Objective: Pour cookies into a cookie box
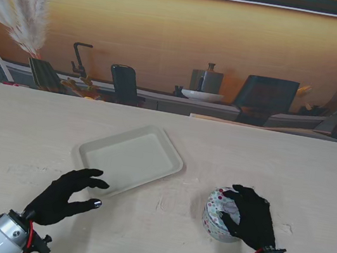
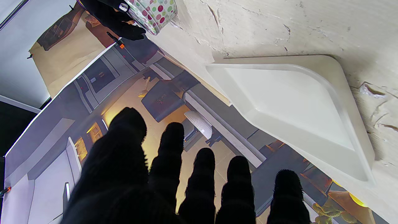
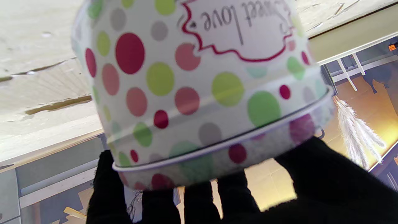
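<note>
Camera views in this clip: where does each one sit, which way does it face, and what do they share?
Stand view: above the shoulders, looking down at the table; shows the left hand open by the white tray and the right hand on the dotted tin.
Left wrist view: looks along spread fingers toward the tray; the tin appears far off.
Right wrist view: close on the tin, fingers still open around it.
All three views share the tin.

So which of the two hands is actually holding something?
Neither yet: the right hand's fingers are still open around the polka-dot tin. The left hand holds nothing, fingers spread beside the white tray.
</note>
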You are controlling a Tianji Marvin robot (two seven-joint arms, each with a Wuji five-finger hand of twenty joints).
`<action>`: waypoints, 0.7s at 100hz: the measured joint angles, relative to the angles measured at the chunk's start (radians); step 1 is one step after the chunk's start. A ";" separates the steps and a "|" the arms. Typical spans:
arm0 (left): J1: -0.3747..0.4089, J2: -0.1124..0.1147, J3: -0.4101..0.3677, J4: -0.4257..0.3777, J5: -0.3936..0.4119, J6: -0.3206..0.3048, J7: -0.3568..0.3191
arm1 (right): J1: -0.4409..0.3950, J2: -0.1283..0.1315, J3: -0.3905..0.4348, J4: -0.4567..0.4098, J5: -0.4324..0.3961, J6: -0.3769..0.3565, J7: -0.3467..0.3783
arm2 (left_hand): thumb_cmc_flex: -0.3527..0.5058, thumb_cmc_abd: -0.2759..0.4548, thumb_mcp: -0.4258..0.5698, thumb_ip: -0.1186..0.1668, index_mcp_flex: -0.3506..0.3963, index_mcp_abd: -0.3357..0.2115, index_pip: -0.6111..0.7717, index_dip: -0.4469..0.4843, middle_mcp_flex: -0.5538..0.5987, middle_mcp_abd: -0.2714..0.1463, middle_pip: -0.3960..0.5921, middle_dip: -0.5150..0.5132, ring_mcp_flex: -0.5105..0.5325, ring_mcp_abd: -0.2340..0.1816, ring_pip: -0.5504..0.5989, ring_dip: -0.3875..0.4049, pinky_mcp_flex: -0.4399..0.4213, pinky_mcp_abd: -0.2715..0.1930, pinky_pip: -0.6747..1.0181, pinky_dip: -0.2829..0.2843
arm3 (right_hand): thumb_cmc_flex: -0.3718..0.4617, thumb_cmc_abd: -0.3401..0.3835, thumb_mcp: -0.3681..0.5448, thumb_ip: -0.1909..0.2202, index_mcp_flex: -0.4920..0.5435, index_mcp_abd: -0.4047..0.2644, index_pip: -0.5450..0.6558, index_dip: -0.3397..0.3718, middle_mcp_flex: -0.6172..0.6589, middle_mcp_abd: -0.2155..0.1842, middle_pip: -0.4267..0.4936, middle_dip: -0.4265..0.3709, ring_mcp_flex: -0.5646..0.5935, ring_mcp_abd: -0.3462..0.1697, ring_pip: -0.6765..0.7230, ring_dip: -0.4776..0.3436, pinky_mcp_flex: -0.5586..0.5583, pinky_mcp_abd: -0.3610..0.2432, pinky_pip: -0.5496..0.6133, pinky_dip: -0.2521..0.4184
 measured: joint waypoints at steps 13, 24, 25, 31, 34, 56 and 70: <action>0.000 0.000 -0.001 0.000 0.001 -0.001 0.002 | -0.006 -0.002 0.003 -0.005 0.000 -0.003 -0.006 | 0.000 0.000 0.000 0.000 0.000 0.000 0.000 0.000 0.000 0.000 0.000 0.000 0.000 0.000 0.000 0.000 0.000 0.000 0.000 0.000 | 0.000 -0.023 -0.009 0.000 0.000 0.000 0.000 0.000 0.000 0.000 0.000 0.000 0.000 0.000 0.000 0.000 0.000 0.000 0.000 0.000; 0.000 -0.001 -0.001 0.001 0.001 -0.002 0.005 | -0.011 -0.004 0.008 -0.011 0.002 -0.011 -0.014 | 0.000 0.000 0.000 0.000 0.000 0.000 0.000 0.000 0.000 0.000 0.000 0.000 0.000 0.000 0.000 0.000 0.001 0.000 0.000 0.000 | 0.000 -0.024 -0.010 0.000 0.000 0.000 0.000 0.000 0.000 0.001 0.000 0.000 0.000 0.000 0.000 0.000 0.000 0.000 0.000 0.000; 0.000 -0.001 -0.001 0.001 0.001 -0.002 0.006 | -0.011 -0.005 0.008 -0.012 0.002 -0.011 -0.015 | 0.000 0.000 0.000 0.000 0.000 0.000 0.000 0.000 0.000 0.000 0.000 0.000 0.000 0.000 0.000 0.000 0.001 0.000 0.000 0.000 | 0.000 -0.024 -0.010 0.000 0.000 0.000 0.000 0.000 0.000 0.001 0.000 0.000 0.000 0.000 0.000 0.000 0.000 0.000 0.000 0.000; 0.000 -0.001 -0.001 0.001 0.002 -0.002 0.006 | -0.015 -0.006 0.013 -0.018 0.001 -0.015 -0.020 | 0.000 0.000 0.000 0.000 0.000 0.000 0.000 0.001 0.000 0.000 0.000 0.000 0.000 0.000 0.000 0.000 0.001 0.000 0.000 0.000 | 0.000 -0.024 -0.010 0.000 0.000 0.000 0.000 0.000 0.000 0.001 0.000 0.000 0.000 0.000 0.000 0.000 0.000 0.000 0.000 0.000; 0.000 -0.001 -0.001 0.001 0.002 -0.002 0.006 | -0.017 -0.006 0.016 -0.021 0.000 -0.017 -0.021 | 0.000 0.000 0.000 0.000 0.000 0.000 0.000 0.001 0.000 0.000 0.000 0.000 0.000 0.000 0.000 0.000 0.001 0.000 0.000 0.000 | 0.000 -0.024 -0.010 0.000 0.000 0.000 0.000 0.000 0.000 0.001 0.000 0.000 0.000 0.000 0.000 0.000 0.000 0.000 0.000 -0.001; 0.000 -0.001 0.000 0.002 0.004 -0.004 0.011 | -0.036 -0.009 0.034 -0.052 -0.007 -0.028 -0.036 | 0.000 0.011 0.000 0.000 0.000 0.000 -0.012 0.001 0.000 0.000 0.000 0.000 0.000 0.000 0.000 0.000 0.001 0.000 0.000 0.000 | 0.000 -0.024 -0.011 0.000 0.000 0.000 0.000 0.000 0.000 0.001 0.000 0.000 0.000 0.000 0.000 0.000 0.000 0.000 0.000 -0.001; -0.001 -0.003 0.002 0.006 0.013 -0.011 0.029 | -0.060 -0.012 0.046 -0.085 -0.013 -0.044 -0.060 | 0.000 0.011 0.000 0.000 0.000 0.008 -0.024 -0.009 0.000 0.000 0.000 0.000 0.000 0.000 0.000 0.000 0.002 0.000 0.000 0.000 | 0.000 -0.024 -0.011 0.000 0.000 0.000 0.002 0.000 0.000 0.007 0.014 0.003 0.000 0.000 0.000 0.000 0.002 0.002 0.001 -0.001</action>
